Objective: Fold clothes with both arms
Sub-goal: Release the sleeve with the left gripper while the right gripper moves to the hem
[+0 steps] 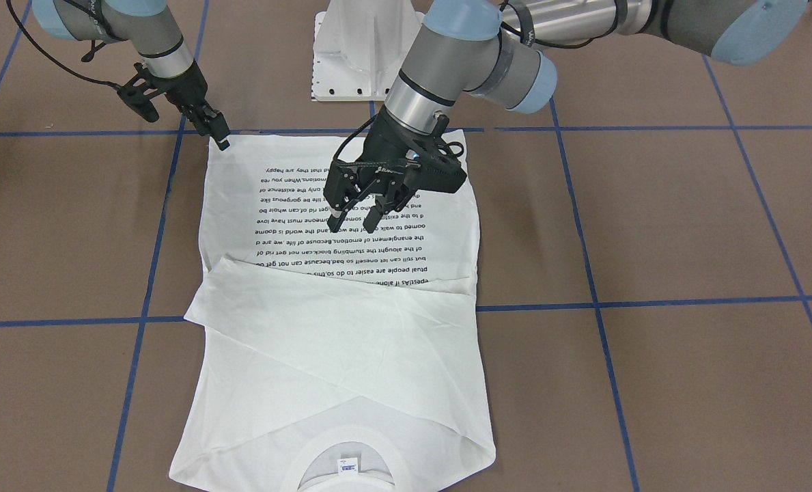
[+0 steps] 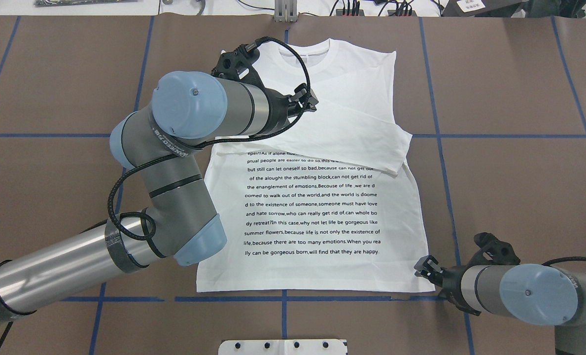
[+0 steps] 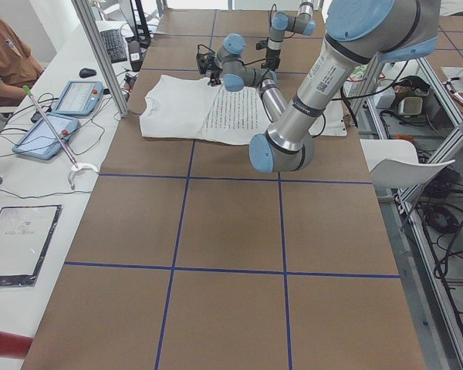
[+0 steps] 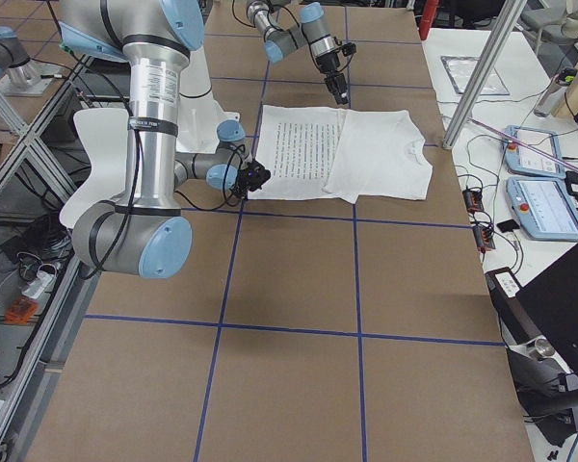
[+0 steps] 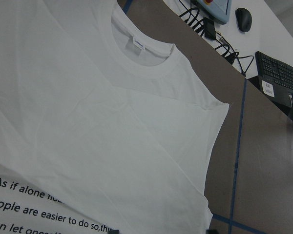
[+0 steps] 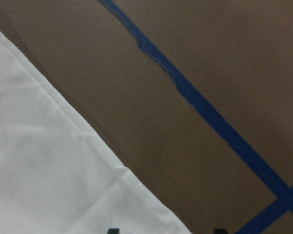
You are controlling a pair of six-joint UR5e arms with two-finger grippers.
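1. Since the hem nearest the robot lies flat on the table point(image 1: 686, 225), the lengthwise fold of the shirt point(image 1: 337, 383) is, I judge, not yet done; the right gripper point(image 1: 220, 139) points down at a hem corner, jaws parted, gripping nothing.
2. Over mid-shirt the left gripper point(image 1: 354, 222) hovers tilted, jaws apart, empty.
3. Farther off, both sleeves point(image 1: 310, 321) lie crossed on the chest, below the collar point(image 5: 161, 73).

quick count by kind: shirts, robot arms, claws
white cotton shirt with black printed text: 1
silver-grey robot arms with light blue joint caps, left arm and right arm: 2
black two-finger claws, left claw and right claw: 2
total: 5
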